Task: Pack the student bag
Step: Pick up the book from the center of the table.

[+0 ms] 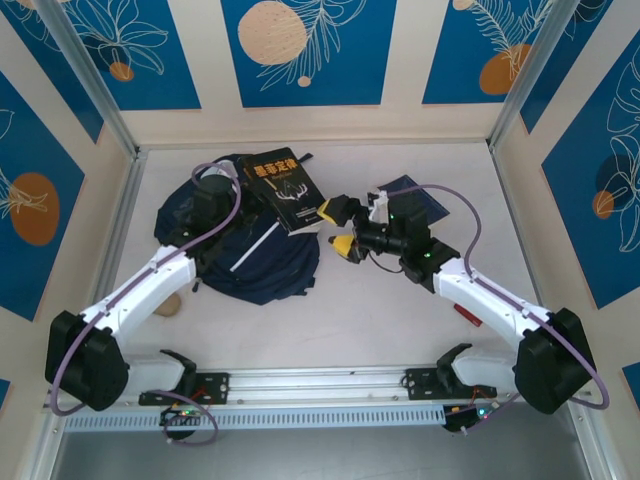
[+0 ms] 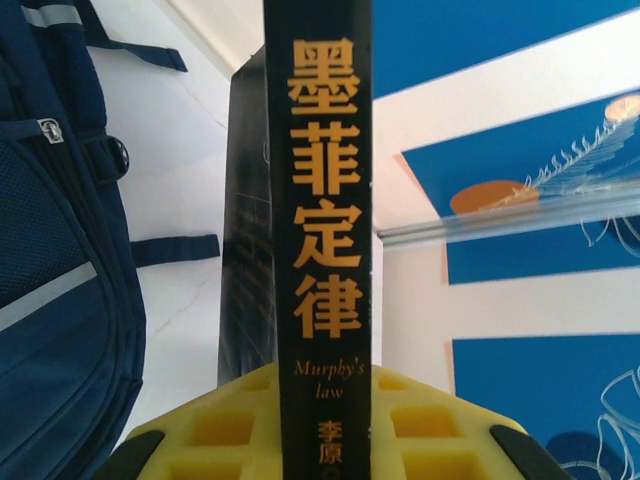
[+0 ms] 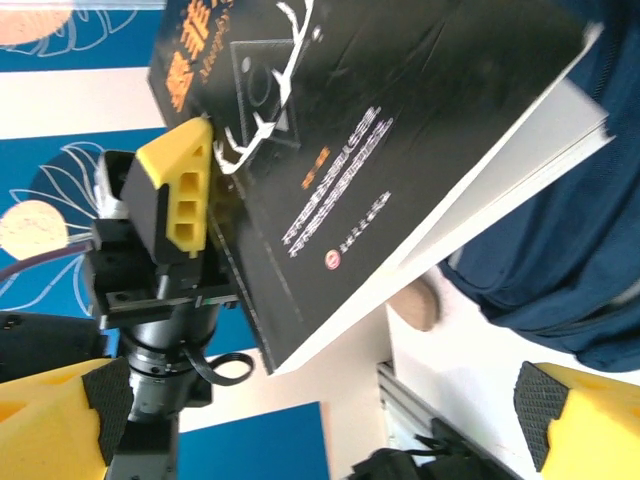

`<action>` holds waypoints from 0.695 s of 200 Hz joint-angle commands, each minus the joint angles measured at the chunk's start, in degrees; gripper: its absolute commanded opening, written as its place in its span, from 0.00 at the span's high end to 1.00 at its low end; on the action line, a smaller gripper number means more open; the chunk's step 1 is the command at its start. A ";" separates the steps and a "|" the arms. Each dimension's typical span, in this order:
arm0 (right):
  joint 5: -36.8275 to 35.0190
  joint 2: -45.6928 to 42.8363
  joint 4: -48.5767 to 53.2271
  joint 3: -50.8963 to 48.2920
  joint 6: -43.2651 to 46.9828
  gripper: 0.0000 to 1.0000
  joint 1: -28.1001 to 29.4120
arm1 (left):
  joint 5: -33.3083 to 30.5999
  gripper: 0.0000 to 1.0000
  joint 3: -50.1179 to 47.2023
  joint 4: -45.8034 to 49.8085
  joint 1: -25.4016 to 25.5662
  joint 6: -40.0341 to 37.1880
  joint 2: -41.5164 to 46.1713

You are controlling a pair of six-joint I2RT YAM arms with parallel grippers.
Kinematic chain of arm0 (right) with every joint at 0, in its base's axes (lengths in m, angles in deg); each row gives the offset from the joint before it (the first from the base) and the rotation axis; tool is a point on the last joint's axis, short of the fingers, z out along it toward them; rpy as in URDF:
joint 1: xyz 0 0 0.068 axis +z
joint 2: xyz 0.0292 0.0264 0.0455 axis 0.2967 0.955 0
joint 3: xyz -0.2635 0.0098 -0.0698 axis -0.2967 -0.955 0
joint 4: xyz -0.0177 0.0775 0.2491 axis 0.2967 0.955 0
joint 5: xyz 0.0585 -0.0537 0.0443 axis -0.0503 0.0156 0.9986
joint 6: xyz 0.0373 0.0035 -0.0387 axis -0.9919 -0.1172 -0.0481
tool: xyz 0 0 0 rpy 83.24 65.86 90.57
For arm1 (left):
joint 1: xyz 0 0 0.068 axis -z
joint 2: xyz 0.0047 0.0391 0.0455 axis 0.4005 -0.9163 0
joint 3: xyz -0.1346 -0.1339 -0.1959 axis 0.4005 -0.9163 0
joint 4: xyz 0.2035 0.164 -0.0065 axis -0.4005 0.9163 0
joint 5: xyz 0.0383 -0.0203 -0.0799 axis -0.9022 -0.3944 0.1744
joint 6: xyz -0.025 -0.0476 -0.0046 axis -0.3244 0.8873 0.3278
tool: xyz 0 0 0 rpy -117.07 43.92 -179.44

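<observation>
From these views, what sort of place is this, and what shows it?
Probably a robot lab test cell: left arm and right arm bolted to a rail, blue patterned wall panels around the table, a student bag and book.

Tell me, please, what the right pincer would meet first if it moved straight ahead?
Probably the black book with orange lettering, which fills the space ahead of its open jaws, though depth is unclear.

Student bag (image 1: pixel 272 272): matt navy cloth, shiny grey stripes. Book (image 1: pixel 287 188): glossy black paper cover, white pages. Table (image 1: pixel 390 320): smooth white. Near rail (image 1: pixel 320 381): ribbed metal.
</observation>
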 commanded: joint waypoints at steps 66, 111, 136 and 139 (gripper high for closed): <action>-7.45 9.20 -14.85 2.81 -9.68 0.00 2.62 | -4.11 1.00 1.54 -16.40 -0.26 11.14 -1.96; -8.86 14.71 -21.11 5.50 -12.89 0.00 2.63 | -5.14 1.00 -0.52 -18.52 -0.31 13.54 -1.05; -10.69 15.00 -21.39 6.03 -13.39 0.02 2.53 | -5.96 1.00 -1.35 -18.10 -0.34 13.43 -0.08; -10.83 14.90 -21.33 6.10 -13.41 0.02 2.53 | -5.97 1.00 -1.43 -17.93 -0.34 13.52 -0.03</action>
